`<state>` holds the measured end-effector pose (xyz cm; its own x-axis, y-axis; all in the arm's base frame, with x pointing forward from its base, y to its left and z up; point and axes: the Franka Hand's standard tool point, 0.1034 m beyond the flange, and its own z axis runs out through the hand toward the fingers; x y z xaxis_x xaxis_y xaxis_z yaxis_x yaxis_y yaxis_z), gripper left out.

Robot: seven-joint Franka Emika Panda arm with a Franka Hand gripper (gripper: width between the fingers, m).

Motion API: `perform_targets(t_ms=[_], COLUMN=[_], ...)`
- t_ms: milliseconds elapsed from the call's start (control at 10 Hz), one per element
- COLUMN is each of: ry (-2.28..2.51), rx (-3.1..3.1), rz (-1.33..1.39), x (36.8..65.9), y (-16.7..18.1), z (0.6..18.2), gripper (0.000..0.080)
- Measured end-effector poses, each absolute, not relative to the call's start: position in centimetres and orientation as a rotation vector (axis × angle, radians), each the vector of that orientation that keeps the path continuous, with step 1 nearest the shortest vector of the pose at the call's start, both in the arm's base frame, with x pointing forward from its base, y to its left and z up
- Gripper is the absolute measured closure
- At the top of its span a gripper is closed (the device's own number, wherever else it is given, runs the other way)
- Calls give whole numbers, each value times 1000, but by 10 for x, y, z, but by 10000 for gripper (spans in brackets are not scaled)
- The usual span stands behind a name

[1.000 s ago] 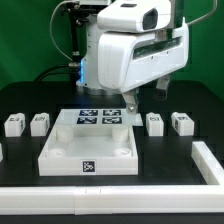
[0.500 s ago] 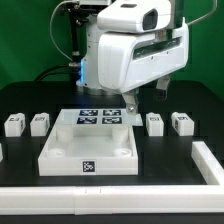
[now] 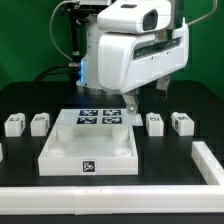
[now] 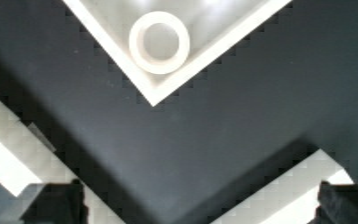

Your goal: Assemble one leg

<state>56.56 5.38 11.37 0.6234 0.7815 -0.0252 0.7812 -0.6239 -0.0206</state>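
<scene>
The end effector hangs open and empty over the black table, by the round socket of the large white square panel. A small white plastic block leg (three alike nearby) stands near the panel, at the exterior view's right.

I can read no words, numbers or brands; only black-and-white square tags show, on the marker board, the legs and the white panel.
</scene>
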Motion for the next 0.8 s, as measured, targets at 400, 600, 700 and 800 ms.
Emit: perform_targets(t_ms=[400,600,700,800], ry=[-1733,-1841,-1837,-1838], rx=[-2622,-2539,-2541,-2541], rz=[22,34,33,33], x=[507,493,494,494], y=[24,4,5,6], z=[104,97,97,97], gripper=[150,150,150,150])
